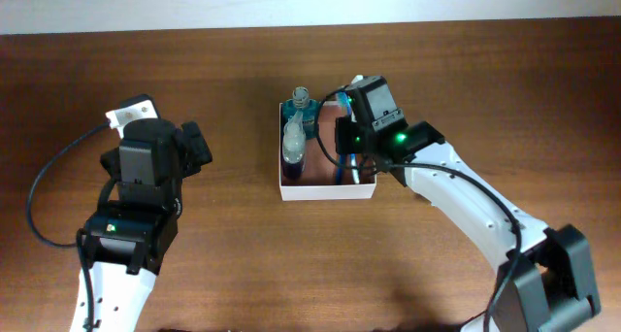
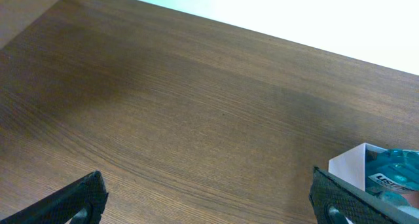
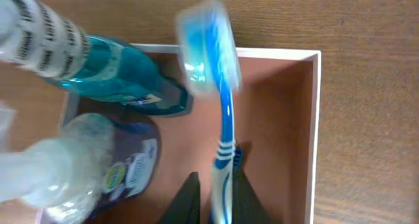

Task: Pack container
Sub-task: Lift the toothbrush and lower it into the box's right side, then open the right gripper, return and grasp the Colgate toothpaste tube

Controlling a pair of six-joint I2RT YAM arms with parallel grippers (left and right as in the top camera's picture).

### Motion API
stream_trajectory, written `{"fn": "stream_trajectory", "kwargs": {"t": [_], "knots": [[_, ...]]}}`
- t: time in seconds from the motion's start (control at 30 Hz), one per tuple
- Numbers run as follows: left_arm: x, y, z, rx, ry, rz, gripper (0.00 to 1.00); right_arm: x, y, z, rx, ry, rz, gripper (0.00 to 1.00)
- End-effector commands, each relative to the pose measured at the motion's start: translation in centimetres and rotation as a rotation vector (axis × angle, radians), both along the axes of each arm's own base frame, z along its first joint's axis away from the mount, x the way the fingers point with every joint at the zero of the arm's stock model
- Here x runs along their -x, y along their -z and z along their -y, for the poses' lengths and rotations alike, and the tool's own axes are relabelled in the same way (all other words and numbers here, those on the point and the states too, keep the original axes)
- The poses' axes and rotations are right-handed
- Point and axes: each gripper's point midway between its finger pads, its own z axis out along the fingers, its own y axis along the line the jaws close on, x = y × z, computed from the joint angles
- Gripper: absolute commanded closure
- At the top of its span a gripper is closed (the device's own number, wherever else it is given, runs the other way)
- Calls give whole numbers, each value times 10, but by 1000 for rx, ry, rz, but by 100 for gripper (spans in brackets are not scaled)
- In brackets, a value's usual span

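Place: it looked like a robotics lab.
Evidence: a left arm (image 1: 131, 225) and a right arm (image 1: 466, 201) stood at a wood-grain bench (image 1: 233, 264) by a pale wall (image 1: 291, 2).

white-walled container (image 1: 325, 193) with pinkish-brown inside, teal bottle (image 3: 111, 76), blue-and-white toothbrush (image 3: 224, 119), brown wood-grain table (image 2: 196, 106)

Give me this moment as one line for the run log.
right gripper: shut on blue toothbrush, over container | left gripper: open, over table | in container: teal bottle, purple bottle
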Motion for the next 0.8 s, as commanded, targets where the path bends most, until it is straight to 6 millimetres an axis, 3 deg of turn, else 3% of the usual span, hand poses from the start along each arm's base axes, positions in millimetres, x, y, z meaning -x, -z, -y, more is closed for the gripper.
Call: {"fn": "stream_trajectory", "kwargs": {"t": [0.0,0.13,0.3,0.57,0.77], "knots": [[-1,-2,-3,-12,-9,2,1,-11,-2,5,33,38,37,82],[-1,-2,-3,-12,-10,2,1,-12,-3,5,31,40,42,66],[-1,-2,-3,-12,-9,2,1,-4,-9,16,72,18,32,65],[-1,-2,-3,-12,-9,2,1,25,-41,87,105,147,-30,65],[-1,-2,-3,-12,-9,2,1,54,-24,142,163,254,-189,64]]}}
